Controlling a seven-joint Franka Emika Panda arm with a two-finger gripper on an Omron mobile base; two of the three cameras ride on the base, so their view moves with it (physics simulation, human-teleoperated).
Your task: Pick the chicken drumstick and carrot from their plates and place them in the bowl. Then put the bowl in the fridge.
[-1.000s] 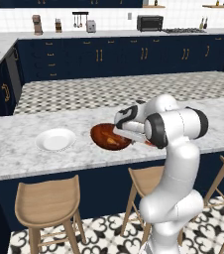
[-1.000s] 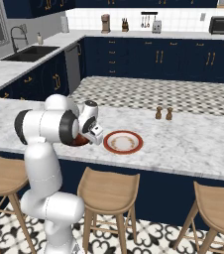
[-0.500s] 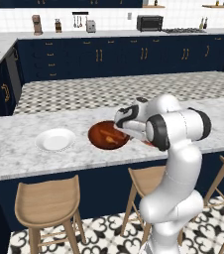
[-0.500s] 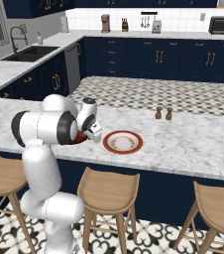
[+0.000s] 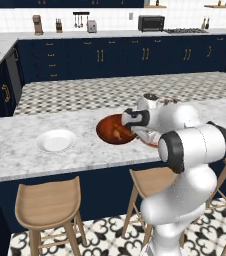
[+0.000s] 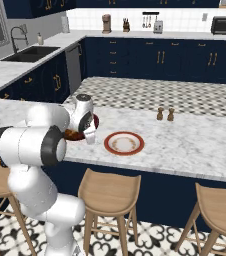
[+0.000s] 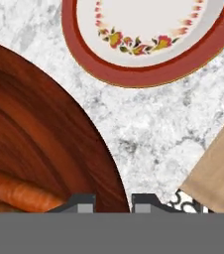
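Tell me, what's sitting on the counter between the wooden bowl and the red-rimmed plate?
Nothing: in the hand view, only bare marble counter separates the bowl from the red-rimmed plate.

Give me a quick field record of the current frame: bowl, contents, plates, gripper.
bowl: dark wooden bowl above the marble island counter
bowl contents: carrot lies inside; drumstick cannot be made out
red-rimmed plate: bare, beside the bowl, not touching it
white plate: bare, on the bowl's other side
gripper: shut on the bowl's rim, one finger inside, one outside
bowl position: lifted off the counter
other: two small shakers farther along the counter
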